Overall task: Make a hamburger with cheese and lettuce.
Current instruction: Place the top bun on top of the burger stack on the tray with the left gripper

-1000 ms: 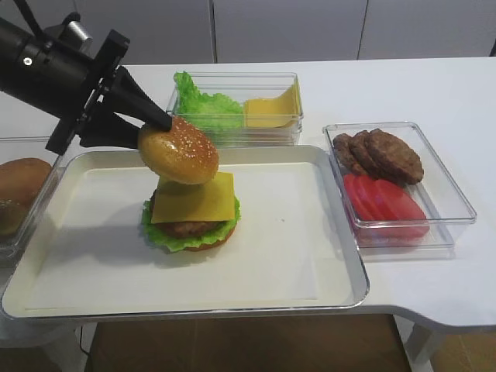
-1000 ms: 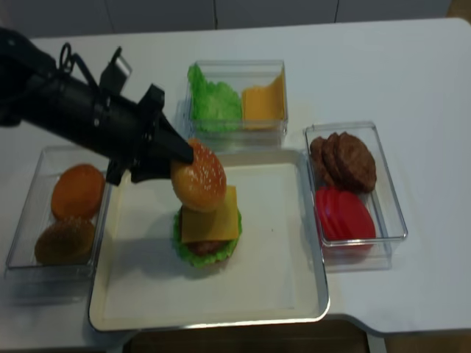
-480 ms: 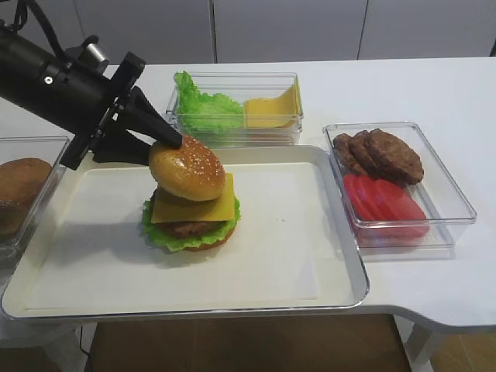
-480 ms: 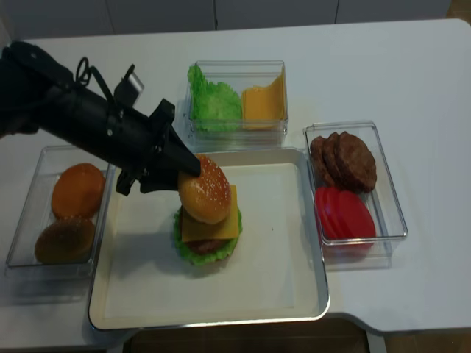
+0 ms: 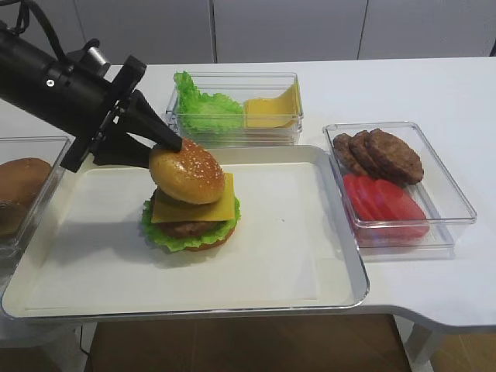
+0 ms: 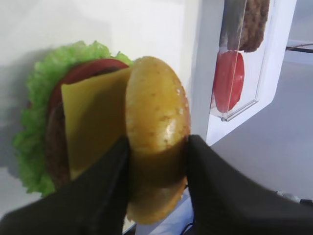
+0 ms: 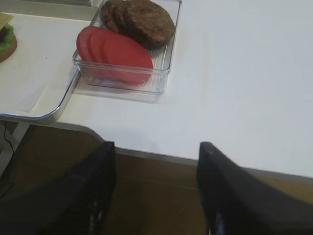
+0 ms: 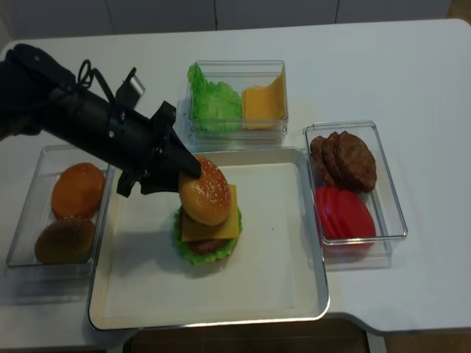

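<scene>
A white bench [image 5: 434, 85] carries a metal-rimmed white tray [image 5: 294, 256], backed by pale cabinet doors [image 5: 287, 27]. On the tray the hamburger [image 5: 190, 203] is stacked: bottom bun lowest, then the lettuce, the patty and the cheese [image 5: 217, 203]. The top bun [image 5: 186, 170] is held tilted against the cheese by the left fingers [image 6: 156, 193], clamped tight on its sides (seen close in the left wrist view). The right fingers [image 7: 154, 186] are spread apart, holding nothing, off the bench edge. Clear boxes [image 5: 453, 203] of patties, tomato, leaves and buns are placed around the tray
</scene>
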Controlling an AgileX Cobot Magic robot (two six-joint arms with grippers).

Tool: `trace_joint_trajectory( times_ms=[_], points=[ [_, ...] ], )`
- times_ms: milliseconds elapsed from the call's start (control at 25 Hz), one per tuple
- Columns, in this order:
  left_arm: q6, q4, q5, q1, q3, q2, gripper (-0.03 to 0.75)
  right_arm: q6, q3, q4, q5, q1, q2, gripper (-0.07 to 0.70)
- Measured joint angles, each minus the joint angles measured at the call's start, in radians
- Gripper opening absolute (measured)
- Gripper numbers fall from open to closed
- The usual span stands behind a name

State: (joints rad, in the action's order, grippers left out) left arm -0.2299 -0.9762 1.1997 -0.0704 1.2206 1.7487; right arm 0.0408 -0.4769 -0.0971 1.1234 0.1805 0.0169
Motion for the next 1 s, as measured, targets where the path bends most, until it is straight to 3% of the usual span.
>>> trace_joint_trajectory(
  times_ms=[1000],
  points=[
    [0.027, 0.041, 0.000, -0.002, 0.006, 0.000, 0.259, 0.002, 0.000, 0.000, 0.000, 0.000, 0.000, 0.426]
  ],
)
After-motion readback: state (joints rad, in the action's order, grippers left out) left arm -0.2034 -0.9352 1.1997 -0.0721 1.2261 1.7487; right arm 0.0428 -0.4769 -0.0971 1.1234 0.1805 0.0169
